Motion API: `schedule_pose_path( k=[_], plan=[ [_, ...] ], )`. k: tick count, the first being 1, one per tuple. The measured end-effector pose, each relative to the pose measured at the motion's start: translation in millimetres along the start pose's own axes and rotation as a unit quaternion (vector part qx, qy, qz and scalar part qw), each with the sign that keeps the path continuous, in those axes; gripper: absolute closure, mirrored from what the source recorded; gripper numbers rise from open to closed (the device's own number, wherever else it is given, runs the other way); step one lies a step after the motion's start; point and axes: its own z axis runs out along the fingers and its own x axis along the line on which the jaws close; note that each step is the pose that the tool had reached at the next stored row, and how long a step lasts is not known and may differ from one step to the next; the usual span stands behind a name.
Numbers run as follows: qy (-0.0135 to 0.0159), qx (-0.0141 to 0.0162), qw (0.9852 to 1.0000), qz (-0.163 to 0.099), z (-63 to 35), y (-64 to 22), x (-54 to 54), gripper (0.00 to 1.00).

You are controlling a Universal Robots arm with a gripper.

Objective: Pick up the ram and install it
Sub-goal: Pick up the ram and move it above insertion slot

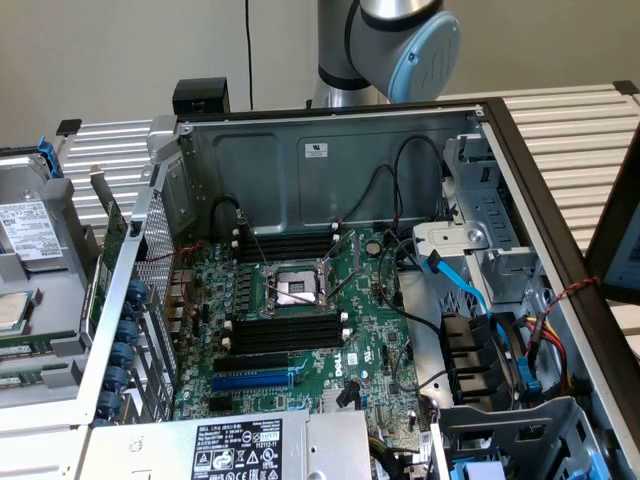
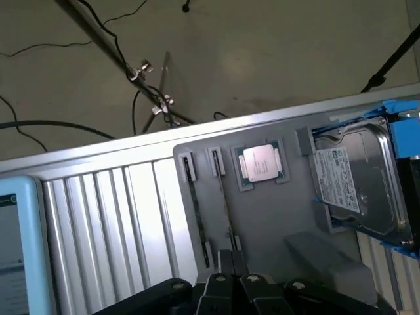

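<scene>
Two thin dark strips stand edge-on in narrow slots of the grey tray (image 2: 275,216) in the wrist view, beside a processor chip (image 2: 261,163) and a hard drive (image 2: 357,180) set in the same tray. The gripper (image 2: 231,259) sits in line with the end of the strip (image 2: 225,203) nearer the chip. I cannot tell whether it is spread, pressed together or pinching that strip. In the exterior view the ram (image 1: 108,262) shows as a green stick standing on its long edge at the exterior view's left, just outside the wall of the open computer case (image 1: 260,170). The motherboard (image 1: 360,300) lies flat inside the case. Its black memory slots (image 1: 285,332) run on either side of the processor socket (image 1: 298,288), well apart from the ram. The arm's blue-capped joint (image 1: 425,55) shows behind the case.
</scene>
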Motion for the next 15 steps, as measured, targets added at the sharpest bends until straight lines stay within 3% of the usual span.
schedule_pose_path(
  k=[4,15],
  plan=[
    [0.0006,-0.0002,0.9998,-0.020,0.1,2.2,0.6,0.89],
    [0.0007,-0.0002,0.9998,-0.021,0.1,2.4,0.6,0.89]
  ],
)
